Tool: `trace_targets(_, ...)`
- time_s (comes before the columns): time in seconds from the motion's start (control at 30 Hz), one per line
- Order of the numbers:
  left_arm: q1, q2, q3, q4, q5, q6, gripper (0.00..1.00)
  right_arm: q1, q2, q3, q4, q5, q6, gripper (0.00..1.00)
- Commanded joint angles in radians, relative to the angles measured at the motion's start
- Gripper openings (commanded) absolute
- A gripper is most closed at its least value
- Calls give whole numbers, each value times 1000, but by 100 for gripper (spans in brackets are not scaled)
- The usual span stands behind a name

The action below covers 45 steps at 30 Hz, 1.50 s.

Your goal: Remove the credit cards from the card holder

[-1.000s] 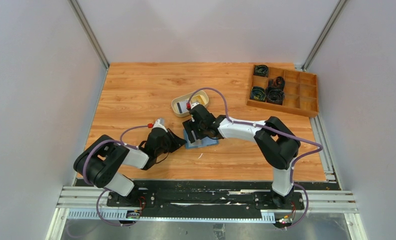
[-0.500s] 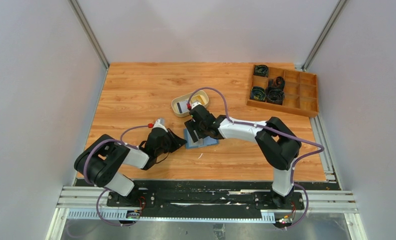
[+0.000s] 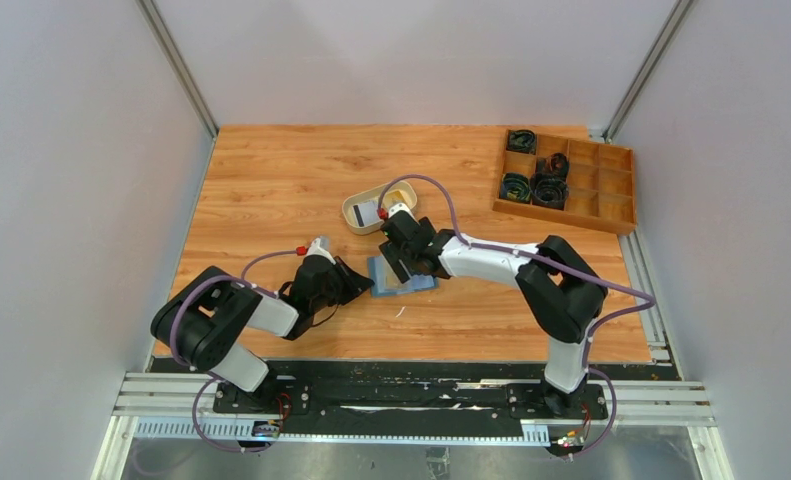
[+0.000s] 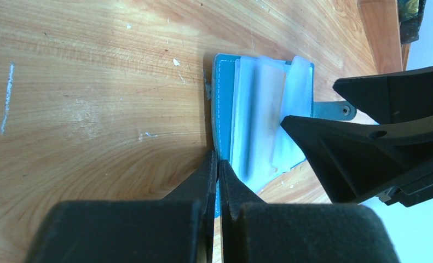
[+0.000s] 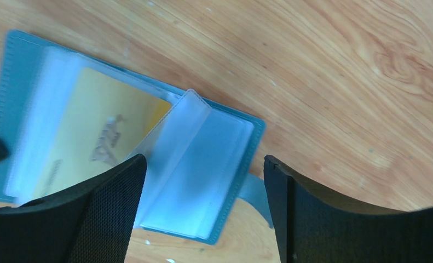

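Wallet (image 4: 223,98) open on the table (image 3: 271,180), your right gripper (image 5: 204,160) just above it.
From overhead that gripper hides much of the wallet, and the sleeves blur in the right wrist view. A yellow card (image 5: 99,129) sits in a clear sleeve, left of the wide-open, empty right fingers. Your left gripper (image 4: 218,164) is pinched tight on the wallet's edge. Since a second ago the right gripper has eased aside, baring more wallet.

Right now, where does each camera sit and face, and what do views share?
Top external: above, behind the bases, looking down on the table; both arms show.
Left wrist: low, looking along the left gripper shut on the card holder; right gripper opposite.
Right wrist: down between its open fingers at the yellow card.
Shared: the card holder.
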<state>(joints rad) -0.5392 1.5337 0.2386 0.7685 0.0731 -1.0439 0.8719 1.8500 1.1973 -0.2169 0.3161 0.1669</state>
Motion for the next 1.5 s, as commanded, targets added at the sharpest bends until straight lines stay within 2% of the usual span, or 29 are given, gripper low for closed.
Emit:
trace_targets(0.0, -5, 55, -34, -199, -21, 44, 0, -6, -34, -39, -145, 155, -68, 83)
trace_targets(0.17, -5, 73, -33, -180, -13, 41, 0, -9, -97, -33, -219, 291, -132, 85)
trace_targets(0.37, -6, 83, -37, -164, -7, 39, 0, -29, -166, 61, -376, 441, -93, 86)
trace_targets(0.4, -5, 83, -38, -164, -7, 40, 0, -30, -179, 75, -384, 430, -84, 87)
trace_targets(0.5, -5, 81, -38, -164, -5, 41, 0, -30, -269, 97, -342, 262, -60, 87)
trace_targets(0.6, -5, 82, -37, -164, -6, 41, 0, -21, -316, 75, -200, 53, -27, 86)
trace_targets(0.63, -6, 82, -36, -164, -6, 41, 0, -14, -307, 74, -166, 34, -15, 86)
trace_targets(0.9, -5, 69, -42, -165, -4, 39, 0, 39, -43, 251, -235, -41, 90, 84)
trace_targets(1.07, -5, 68, -39, -165, -3, 38, 0, 41, 21, 257, -209, -109, 169, 84)
trace_targets(1.47, -5, 80, -36, -166, -2, 39, 0, 45, 119, 260, -196, -138, 177, 84)
